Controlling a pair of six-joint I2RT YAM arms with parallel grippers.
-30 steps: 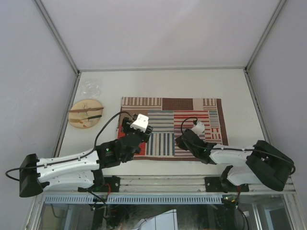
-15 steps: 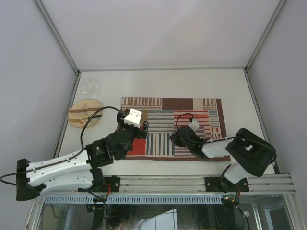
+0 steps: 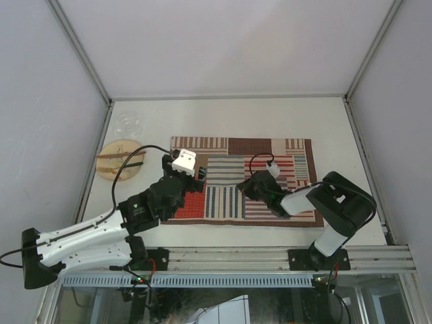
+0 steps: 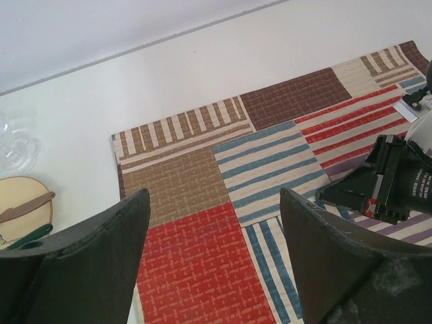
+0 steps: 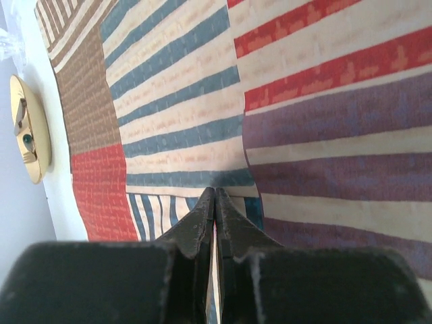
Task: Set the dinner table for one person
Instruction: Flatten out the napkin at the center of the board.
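Observation:
The white dinner table point(image 3: 270, 115) carries a striped red, brown and blue placemat point(image 3: 270, 152). My left gripper point(image 3: 197, 177) is open and empty, high over the mat's left side; in the left wrist view point(image 4: 212, 223) its jaws frame the red patch point(image 4: 196, 270). My right gripper point(image 3: 247, 187) is shut with nothing seen between its jaws, tips down at the mat's blue-striped middle point(image 5: 214, 196). It also shows in the left wrist view point(image 4: 331, 194). A round wooden plate point(image 3: 121, 160) with cutlery on it lies left of the mat. A clear glass point(image 3: 128, 123) stands behind it.
Aluminium rails point(image 3: 229, 96) and white walls bound the table on the far, left and right sides. The plate point(image 4: 23, 212) and glass point(image 4: 13, 138) show at the left edge of the left wrist view; the plate also shows in the right wrist view point(image 5: 27, 138).
My left gripper has moved up a little over the mat's left side. My right gripper has moved left toward the mat's middle as its arm folded back.

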